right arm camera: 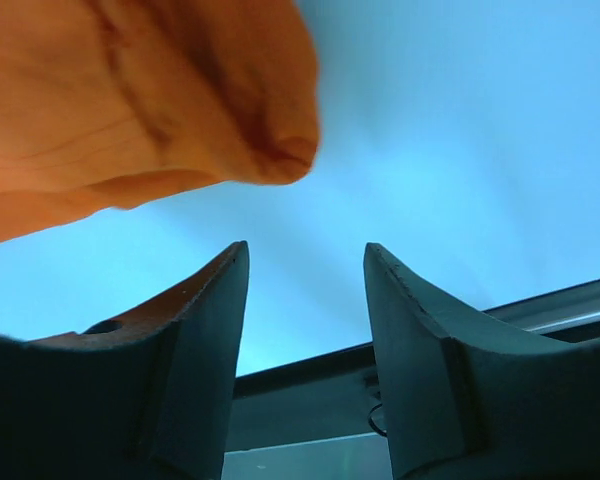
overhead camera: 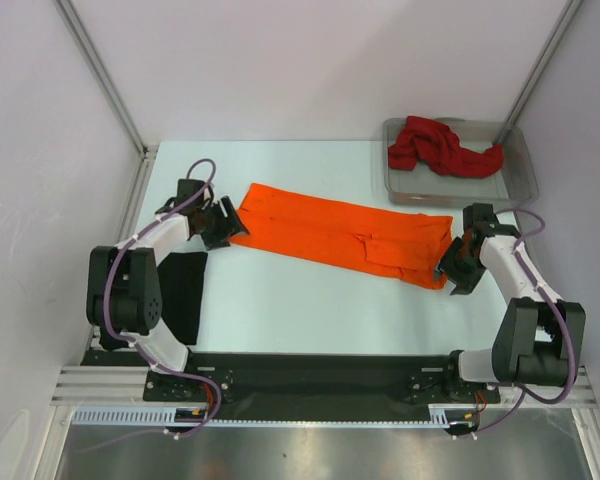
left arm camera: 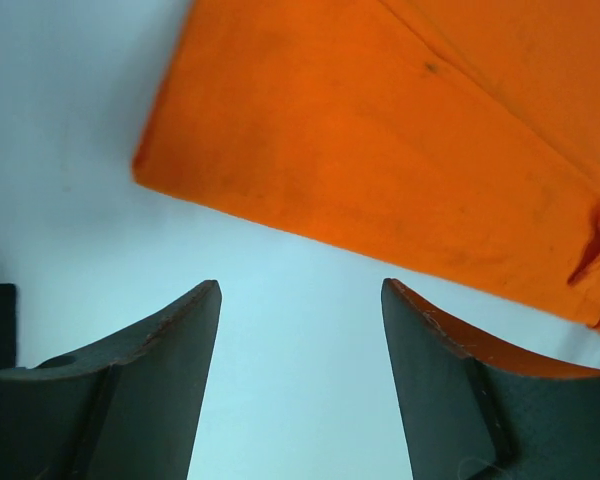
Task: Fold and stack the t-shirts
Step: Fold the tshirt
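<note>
Orange shirt [overhead camera: 340,235]: long folded strip, flat on table [overhead camera: 310,310], lying between both sets of fingers. Left fingers [overhead camera: 223,222] parted, empty, shirt edge just ahead of tips. Right fingers [overhead camera: 450,262] parted, empty, shirt end ahead-left. Probably light, limp, sags; pinch end corners. Table smooth, pale. Black shirt [overhead camera: 185,295] behind left fingers; red shirt [overhead camera: 440,148] in tray [overhead camera: 520,180] beyond right fingers.

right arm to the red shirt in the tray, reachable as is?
Probably yes: red shirt lies heaped in the tray just beyond the open, empty right claw; only the tray wall stands between.
</note>
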`<state>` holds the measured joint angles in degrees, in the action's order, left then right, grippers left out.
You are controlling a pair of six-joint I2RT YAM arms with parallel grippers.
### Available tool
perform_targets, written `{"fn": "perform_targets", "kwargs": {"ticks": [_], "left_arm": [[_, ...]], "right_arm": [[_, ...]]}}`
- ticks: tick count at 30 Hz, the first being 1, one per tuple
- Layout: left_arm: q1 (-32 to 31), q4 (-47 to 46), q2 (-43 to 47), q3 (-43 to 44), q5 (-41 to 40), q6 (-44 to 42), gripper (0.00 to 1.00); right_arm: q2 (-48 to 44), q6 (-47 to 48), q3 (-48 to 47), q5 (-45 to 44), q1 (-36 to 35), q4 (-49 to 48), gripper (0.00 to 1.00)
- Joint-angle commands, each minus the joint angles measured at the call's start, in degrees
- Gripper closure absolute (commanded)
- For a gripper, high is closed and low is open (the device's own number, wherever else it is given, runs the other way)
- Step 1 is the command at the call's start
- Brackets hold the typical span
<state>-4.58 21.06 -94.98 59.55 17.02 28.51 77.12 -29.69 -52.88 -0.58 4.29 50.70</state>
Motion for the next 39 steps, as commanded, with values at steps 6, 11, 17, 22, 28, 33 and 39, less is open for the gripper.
{"fn": "perform_targets", "kwargs": {"ticks": [6,11,17,22,28,33,39], "left_arm": [[3.96,-2.95,-4.25,0.39,2.94,4.80,0.28],[4.32,-1.72,-5.83,1.97,0.92,4.45,0.29],[4.32,-0.94,-8.99,3.99,-0.93,4.01,0.33],[4.32,-0.49,-11.80,6.45,-1.90,3.04,0.42],[4.32,1.61,-14.26,9.62,-4.44,0.32,0.73],[4.32,2.49,-14.62,10.67,-6.47,-0.39,1.00],[6.33,2.23,-15.32,10.85,-7.61,-1.35,1.00]], "right_arm": [[3.56,3.15,2.26,3.65,1.24,-6.22,0.41],[5.14,4.12,1.91,3.92,1.15,-7.45,0.38],[6.64,4.56,1.55,3.13,1.15,-7.89,0.38],[9.27,5.08,1.38,1.99,1.15,-9.82,0.42],[10.94,4.82,0.15,0.85,1.15,-10.01,0.51],[11.47,4.47,-1.17,-2.23,1.15,-8.25,0.67],[11.91,5.17,-1.96,-4.34,1.42,-7.54,0.78]]}}
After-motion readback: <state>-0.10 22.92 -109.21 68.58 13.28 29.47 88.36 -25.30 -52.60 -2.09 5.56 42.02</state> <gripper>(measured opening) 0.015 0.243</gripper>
